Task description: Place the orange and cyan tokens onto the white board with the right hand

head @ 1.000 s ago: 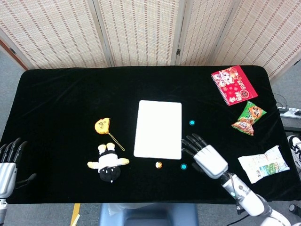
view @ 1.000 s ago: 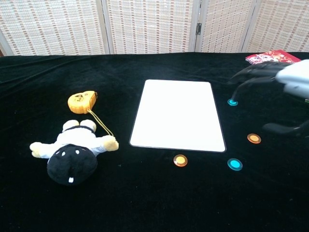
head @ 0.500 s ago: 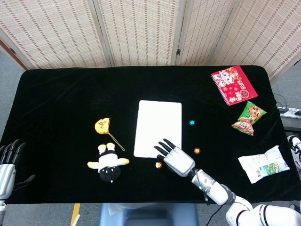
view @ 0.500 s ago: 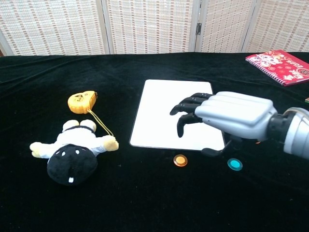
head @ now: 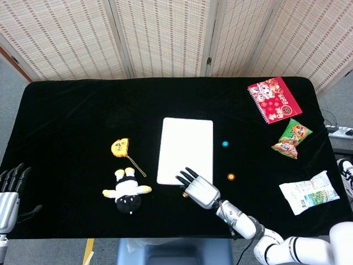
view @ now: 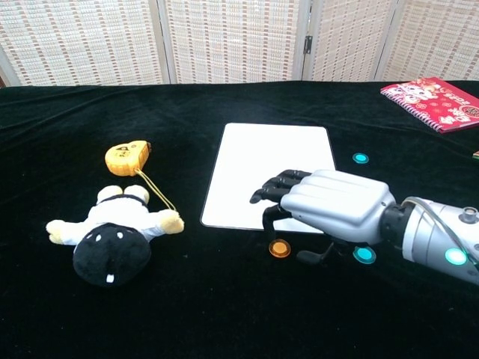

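Note:
The white board (head: pixel 185 149) (view: pixel 269 170) lies flat mid-table. One orange token (view: pixel 280 248) sits just in front of its near edge, and a second orange token (head: pixel 231 176) lies to the board's right. A cyan token (head: pixel 225 143) (view: pixel 361 158) lies further back on the right. Another cyan token (view: pixel 364 254) peeks out beside the thumb. My right hand (head: pixel 199 190) (view: pixel 329 209) hovers over the board's near right corner with its fingers spread and curved down, directly behind the near orange token and holding nothing. My left hand (head: pixel 9 194) stays at the table's near left corner, fingers apart and empty.
A black-and-white plush toy (head: pixel 127 194) and a yellow tag on a cord (head: pixel 119 147) lie left of the board. A red notebook (head: pixel 274 99), a green snack packet (head: pixel 292 138) and a white packet (head: pixel 308 191) lie along the right side.
My right hand has swept left from beside the board's right edge to its near right corner and dropped lower, uncovering the right orange token. The left hand has barely moved.

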Available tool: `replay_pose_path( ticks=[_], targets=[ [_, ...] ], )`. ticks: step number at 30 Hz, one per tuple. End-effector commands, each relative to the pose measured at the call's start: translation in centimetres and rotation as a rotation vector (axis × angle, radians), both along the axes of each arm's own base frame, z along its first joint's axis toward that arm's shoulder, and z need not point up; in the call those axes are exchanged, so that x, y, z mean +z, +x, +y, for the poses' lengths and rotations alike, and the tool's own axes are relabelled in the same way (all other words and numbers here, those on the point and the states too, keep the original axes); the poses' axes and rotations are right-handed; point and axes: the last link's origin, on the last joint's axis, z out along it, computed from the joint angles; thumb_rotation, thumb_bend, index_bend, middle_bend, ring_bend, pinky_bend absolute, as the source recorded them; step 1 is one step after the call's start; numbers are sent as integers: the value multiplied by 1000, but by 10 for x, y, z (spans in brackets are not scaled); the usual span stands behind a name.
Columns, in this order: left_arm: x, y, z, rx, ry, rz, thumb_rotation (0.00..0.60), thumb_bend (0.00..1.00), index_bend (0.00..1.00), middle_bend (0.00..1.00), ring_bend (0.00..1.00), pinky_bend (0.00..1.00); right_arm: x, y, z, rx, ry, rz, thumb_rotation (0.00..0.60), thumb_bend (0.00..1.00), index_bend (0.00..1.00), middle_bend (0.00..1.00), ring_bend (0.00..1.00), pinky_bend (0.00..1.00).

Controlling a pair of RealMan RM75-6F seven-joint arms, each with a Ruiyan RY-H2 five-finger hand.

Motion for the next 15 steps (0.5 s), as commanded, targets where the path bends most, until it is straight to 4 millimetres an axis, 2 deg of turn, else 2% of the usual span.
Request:
replay_pose_path(
  ticks=[1, 15],
  targets=[
    [0, 0, 0, 1, -1, 0, 600, 68, 0, 0, 5, 0, -2, -1, 0, -1, 1, 2, 600, 303, 380, 68, 8, 0],
    [1, 0, -1, 3, 0, 1, 600, 68, 0, 0, 5, 0, -14, 0, -4, 12, -6, 11, 600, 304, 386, 70, 6, 0]
  ],
)
